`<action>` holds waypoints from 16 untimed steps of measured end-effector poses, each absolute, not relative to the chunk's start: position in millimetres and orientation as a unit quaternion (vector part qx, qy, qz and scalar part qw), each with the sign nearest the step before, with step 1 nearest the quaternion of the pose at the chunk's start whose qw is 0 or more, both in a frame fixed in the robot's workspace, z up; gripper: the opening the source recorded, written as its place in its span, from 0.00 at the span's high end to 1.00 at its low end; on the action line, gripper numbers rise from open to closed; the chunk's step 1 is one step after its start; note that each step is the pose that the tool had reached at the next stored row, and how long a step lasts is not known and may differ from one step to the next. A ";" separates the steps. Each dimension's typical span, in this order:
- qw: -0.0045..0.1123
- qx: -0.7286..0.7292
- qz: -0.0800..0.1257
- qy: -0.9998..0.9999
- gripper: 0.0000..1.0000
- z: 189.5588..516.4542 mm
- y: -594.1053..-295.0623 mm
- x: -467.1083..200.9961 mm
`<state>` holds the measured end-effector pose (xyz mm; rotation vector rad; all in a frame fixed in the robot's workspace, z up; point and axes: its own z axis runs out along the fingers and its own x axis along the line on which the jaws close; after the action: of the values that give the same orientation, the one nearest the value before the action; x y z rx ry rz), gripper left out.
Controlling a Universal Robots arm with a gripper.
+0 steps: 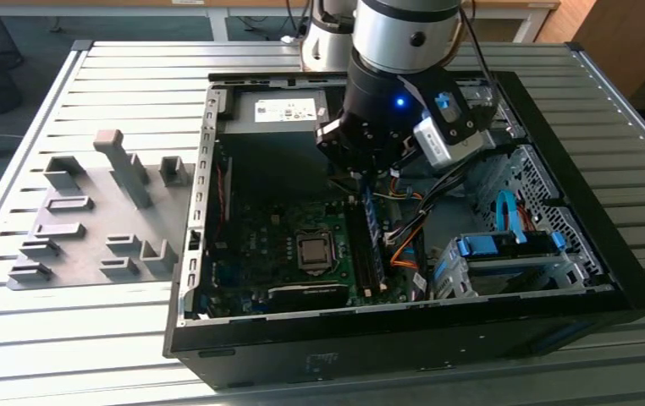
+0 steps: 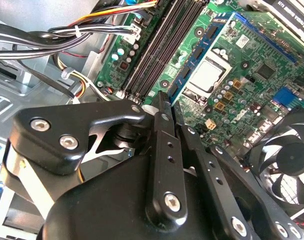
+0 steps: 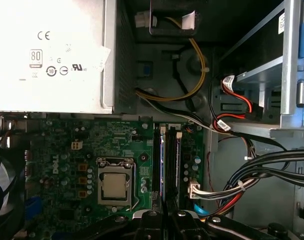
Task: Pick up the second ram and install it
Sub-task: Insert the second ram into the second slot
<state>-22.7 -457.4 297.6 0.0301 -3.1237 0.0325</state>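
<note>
One second ram [image 1: 366,211] upright between closed pincer [image 1: 365,179] fingers, over slots.

A grey slatted metal table [image 1: 119,76] carries an open black computer case [image 1: 413,338] toward 3 o'clock and a flat grey holder plate [image 1: 85,220] with upright blocks toward 9 o'clock.

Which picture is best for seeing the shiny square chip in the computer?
The first wrist view: the processor chip faces the camera, whole and unblocked. The second wrist view shows it slanted, beyond the gripper. In the exterior view it looks small.
</note>
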 end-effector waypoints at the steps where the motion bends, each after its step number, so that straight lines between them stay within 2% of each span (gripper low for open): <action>1: 0.009 0.010 0.010 -1.000 0.86 297.1 -457.4 -22.7; 16: 0.009 0.009 0.011 -1.000 0.86 291.8 -464.1 -22.7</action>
<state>-22.7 -464.1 291.8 0.0277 -3.1236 0.0329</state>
